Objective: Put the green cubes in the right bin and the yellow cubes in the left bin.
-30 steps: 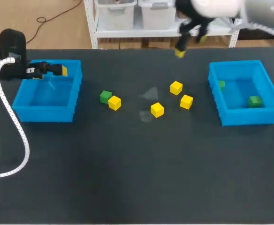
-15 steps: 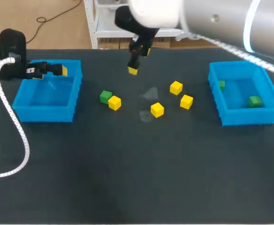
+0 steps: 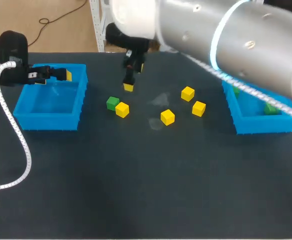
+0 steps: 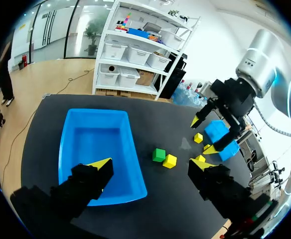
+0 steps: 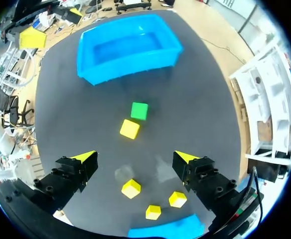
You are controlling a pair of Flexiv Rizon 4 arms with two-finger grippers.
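1. Progress is partial, judged from how things lie now. The right bin point(image 3: 261, 126) holds at least one binned green cube point(image 3: 271, 107), seen partly past the right arm point(image 3: 226, 45). A second green patch by that bin's inner wall may be another cube or only a reflection; the arm hides too much to decide.
2. The left bin point(image 3: 48, 122) shows no cube inside, in either the head view or the left wrist view. No yellow cube has been sorted.
3. On the table point(image 3: 136, 190), between the bins, lie four yellow cubes point(image 3: 167, 117) and one loose green cube point(image 3: 112, 103).
   - The loose green cube lies just beside the paired yellow cube point(image 3: 122, 109), possibly touching it.
   - The other three yellow cubes form a loose group nearer the right bin.
4. The right gripper point(image 3: 129, 85) hangs over the table, just behind the green-and-yellow pair. Its fingers are spread wide and nothing lies between them. In the right wrist view the pair sits ahead of the fingers.
5. The left gripper point(image 3: 61, 75) is over the back rim of the left bin. Its fingers are spread apart and grasp nothing.
6. Work left: one green cube to the right bin, four yellow cubes to the left bin.
7. Markings: no label, brand or writing can be read on the cubes, bins or grippers.
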